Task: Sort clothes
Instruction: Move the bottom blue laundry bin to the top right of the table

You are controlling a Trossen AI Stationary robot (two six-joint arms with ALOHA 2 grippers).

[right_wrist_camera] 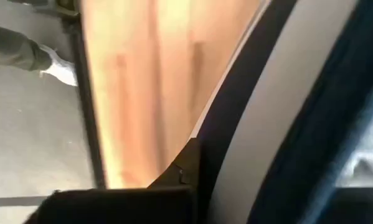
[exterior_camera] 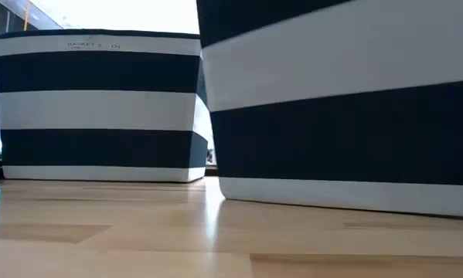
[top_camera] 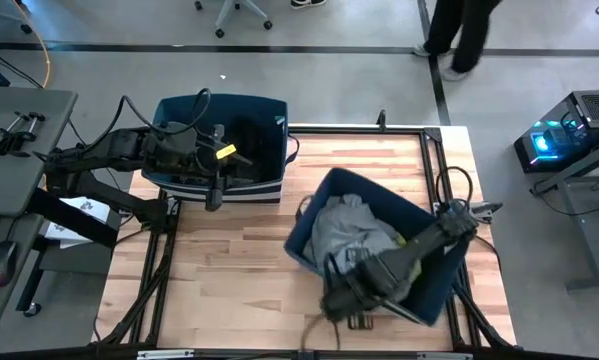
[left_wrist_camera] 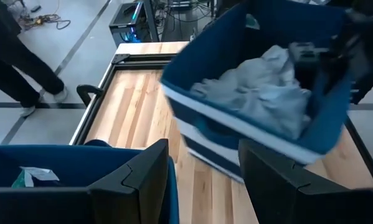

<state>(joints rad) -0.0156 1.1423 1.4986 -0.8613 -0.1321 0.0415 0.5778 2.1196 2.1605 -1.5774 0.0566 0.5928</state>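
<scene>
Right gripper (top_camera: 341,303): sits low at the near edge of the angled right bin (top_camera: 444,285), by its outer striped wall. Fingers are almost shut; the right wrist view shows only the bin's striped fabric and table wood pressed close, so you cannot confirm whether it grips the rim.

Left gripper (left_wrist_camera: 205,180): fingers part open, holding nothing, hovering over the left bin (top_camera: 269,110) at the table's far left corner.

Clothes, item one: grey garment (top_camera: 351,235), bunched in the right bin, its folds plain in the left wrist view (left_wrist_camera: 261,93). Item two: a scrap of bright yellow (top_camera: 402,240) beside the grey, mostly hidden by the right arm. Item three: dark cloth (top_camera: 249,140) in the left bin, shape unclear.

Table (top_camera: 229,260): bare wood between the two bins.

Handling notes, as judgement: the right bin stands askew but flat on the table, so you should steady it before you reach inside. Take the grey garment from above by a raised fold, pinching one layer only, so the yellow piece does not ride up with it. Lift high enough to clear the rim before crossing, and keep the left arm out of the path.
</scene>
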